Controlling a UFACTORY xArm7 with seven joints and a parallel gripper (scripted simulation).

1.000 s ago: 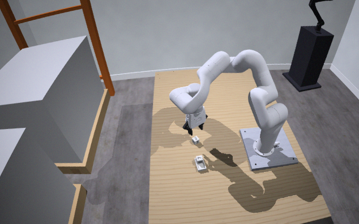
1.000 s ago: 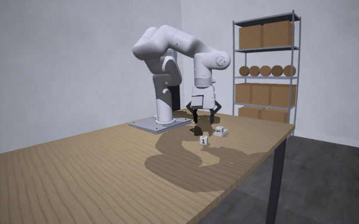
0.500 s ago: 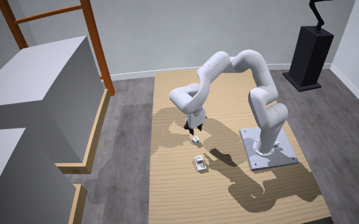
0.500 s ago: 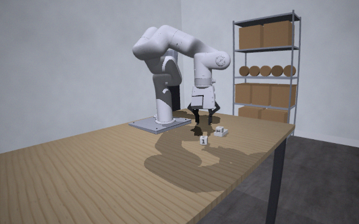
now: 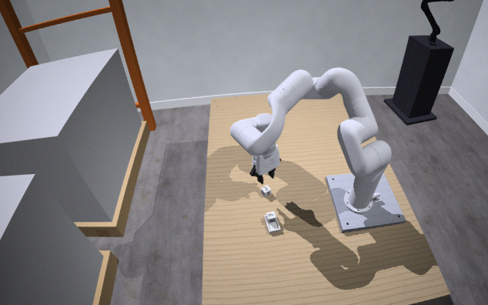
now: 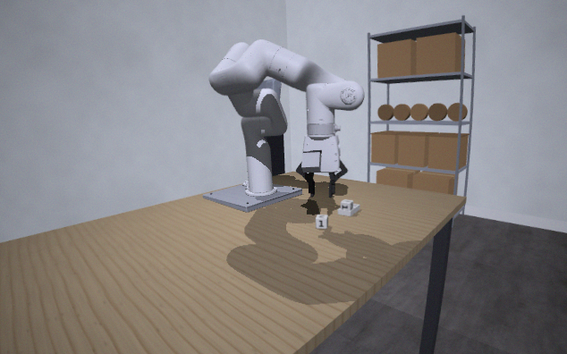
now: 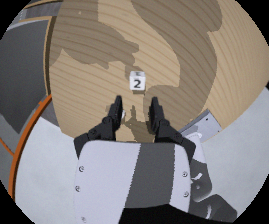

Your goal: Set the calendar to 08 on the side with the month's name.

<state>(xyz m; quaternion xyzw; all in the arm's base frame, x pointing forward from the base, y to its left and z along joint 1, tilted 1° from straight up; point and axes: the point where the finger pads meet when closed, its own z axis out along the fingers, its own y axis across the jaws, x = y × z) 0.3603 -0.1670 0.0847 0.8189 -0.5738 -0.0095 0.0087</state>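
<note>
White and hard-edged on striped, tan wood: can see a loose cube (image 5: 265,191) (image 6: 321,222) (image 7: 137,81) resting on the table (image 5: 238,269) (image 6: 103,268) (image 7: 92,80), marked with a dark 2 on top and a dark 1 on a side. Can also see a shallow, rectangular white tray (image 5: 273,225) (image 6: 355,210), low-walled, with a second cube (image 5: 270,216) (image 6: 347,206) at one end; cannot make out its markings surely. Above the loose cube, apart from it, hangs with black, angular fingers partly open and holding nothing: see the smooth-shelled gripper (image 5: 266,178) (image 6: 322,195) (image 7: 136,103). Behind, note a flat, grey, metallic-looking base plate (image 5: 390,219) (image 6: 219,197) (image 7: 210,125).
</note>
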